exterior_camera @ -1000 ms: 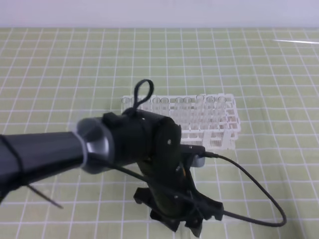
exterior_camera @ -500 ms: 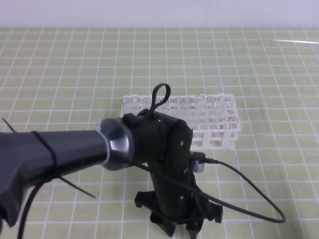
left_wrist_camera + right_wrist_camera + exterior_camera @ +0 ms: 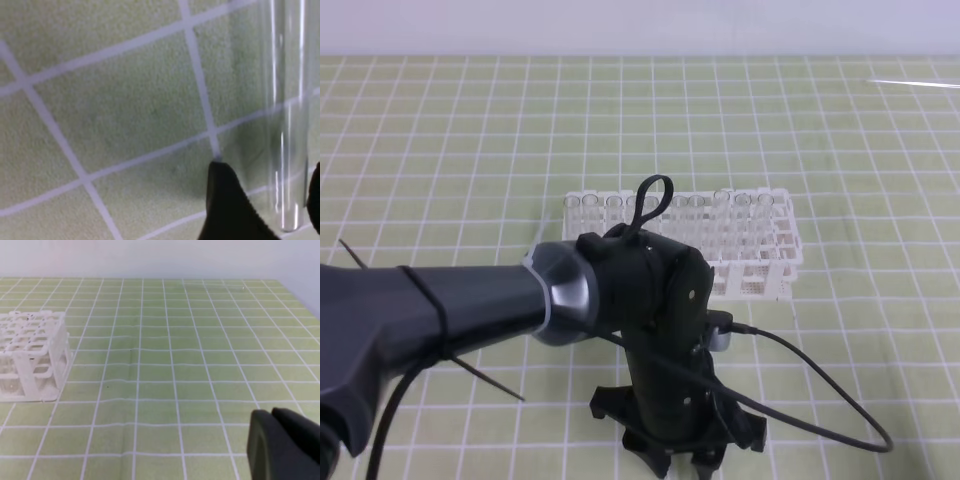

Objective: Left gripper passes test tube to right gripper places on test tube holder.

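We are seeing the black two-fingered left gripper (image 3: 682, 462) reaching down to the green gridded mat (image 3: 840, 140) in front of the white lattice test tube holder (image 3: 760, 245), its fingers parted with the slender clear glass test tube (image 3: 286, 125) lying between them, not yet pinched. The tube's long axis is running straight up and down the left wrist view, rounded end at the bottom. Only one dark finger (image 3: 285, 445) of the right gripper is showing, so we cannot tell its opening.
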Motion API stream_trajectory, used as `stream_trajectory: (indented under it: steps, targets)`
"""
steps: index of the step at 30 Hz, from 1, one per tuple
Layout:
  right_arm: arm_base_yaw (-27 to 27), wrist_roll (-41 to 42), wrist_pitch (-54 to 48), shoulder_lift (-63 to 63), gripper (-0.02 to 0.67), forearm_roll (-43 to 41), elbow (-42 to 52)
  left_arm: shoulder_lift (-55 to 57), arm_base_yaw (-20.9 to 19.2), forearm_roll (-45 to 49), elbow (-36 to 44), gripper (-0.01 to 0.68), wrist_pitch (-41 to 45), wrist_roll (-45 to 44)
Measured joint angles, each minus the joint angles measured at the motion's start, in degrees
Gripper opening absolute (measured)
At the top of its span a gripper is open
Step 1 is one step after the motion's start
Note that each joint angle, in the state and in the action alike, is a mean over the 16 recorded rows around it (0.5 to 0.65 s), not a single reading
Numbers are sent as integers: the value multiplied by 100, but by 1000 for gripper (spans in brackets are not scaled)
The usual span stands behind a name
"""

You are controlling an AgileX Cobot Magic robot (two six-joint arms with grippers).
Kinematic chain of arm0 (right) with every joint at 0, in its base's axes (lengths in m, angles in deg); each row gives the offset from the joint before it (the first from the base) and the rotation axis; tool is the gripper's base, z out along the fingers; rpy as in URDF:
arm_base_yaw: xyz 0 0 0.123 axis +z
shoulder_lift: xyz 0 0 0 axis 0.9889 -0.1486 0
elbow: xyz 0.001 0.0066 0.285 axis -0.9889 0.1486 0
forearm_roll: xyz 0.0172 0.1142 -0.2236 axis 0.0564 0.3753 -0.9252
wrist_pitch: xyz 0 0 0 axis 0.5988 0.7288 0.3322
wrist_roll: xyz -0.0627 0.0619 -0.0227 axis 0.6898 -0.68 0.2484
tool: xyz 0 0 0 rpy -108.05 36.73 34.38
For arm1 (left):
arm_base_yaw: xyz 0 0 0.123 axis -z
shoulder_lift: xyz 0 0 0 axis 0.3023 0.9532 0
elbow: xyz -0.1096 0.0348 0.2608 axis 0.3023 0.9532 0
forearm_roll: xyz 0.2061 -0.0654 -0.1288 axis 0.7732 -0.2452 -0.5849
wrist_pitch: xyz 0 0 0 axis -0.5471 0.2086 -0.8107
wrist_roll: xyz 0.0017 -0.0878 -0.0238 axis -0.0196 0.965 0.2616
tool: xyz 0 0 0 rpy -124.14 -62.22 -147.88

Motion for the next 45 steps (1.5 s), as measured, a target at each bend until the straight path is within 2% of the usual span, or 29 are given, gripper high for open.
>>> stream_trajectory:
  steps: [20,29,37,45]
  targets:
    - [0,0,0,0,-2,0,0,-17,53,384,-11,13,-31,137]
    - [0,0,0,0,-2,0,0,-606,135,809,48,9,-444,116]
    - [0,0,0,0,-2,0,0,-1775,354,1471,834,8,-1673,105]
    - [0,0,0,0,-2,0,0,-3010,503,2073,2617,8,-3776,-14]
